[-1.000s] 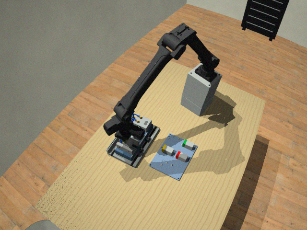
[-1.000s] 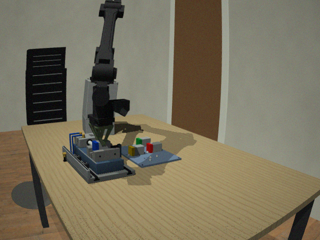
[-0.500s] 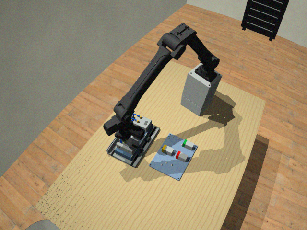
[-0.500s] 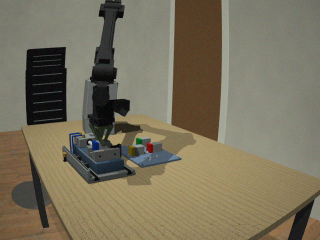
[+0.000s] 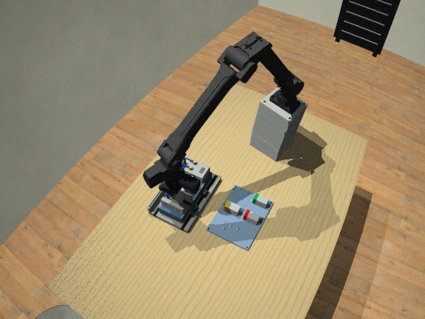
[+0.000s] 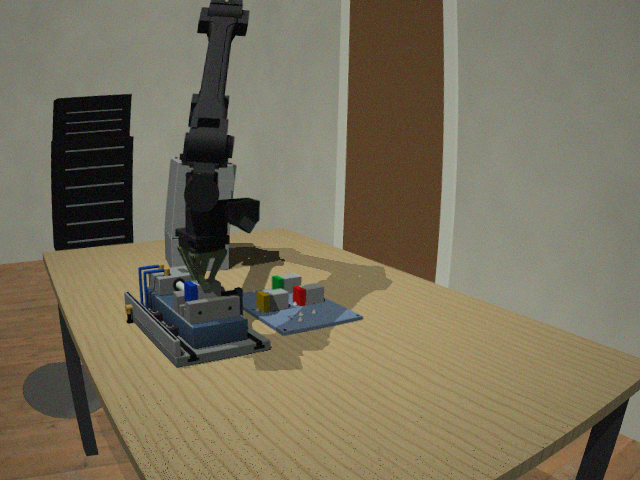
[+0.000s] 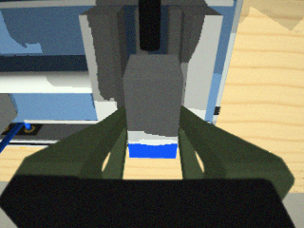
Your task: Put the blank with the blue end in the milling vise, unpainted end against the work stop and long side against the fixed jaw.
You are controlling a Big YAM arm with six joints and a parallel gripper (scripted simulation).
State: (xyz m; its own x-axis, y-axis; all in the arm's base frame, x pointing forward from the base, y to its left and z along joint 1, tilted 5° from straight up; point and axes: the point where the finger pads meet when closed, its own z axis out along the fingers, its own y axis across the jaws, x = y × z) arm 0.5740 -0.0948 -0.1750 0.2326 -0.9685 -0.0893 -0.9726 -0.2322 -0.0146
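A: Where is your blue-ended blank [image 7: 153,100] now?

B: It sits between the vise [image 6: 196,322] jaws, and your gripper [image 7: 153,142] is clamped on its long sides with the green fingers. In the wrist view its blue end faces the camera and its grey end points toward the dark work stop [image 7: 149,24].

A: Is it touching the stop?

B: You cannot tell; the two look close.

A: And your other blanks?

B: The yellow [image 5: 232,208], red [image 5: 252,216] and green [image 5: 260,200] ones lie apart from each other on the blue plate [image 5: 236,233], just beside the vise.
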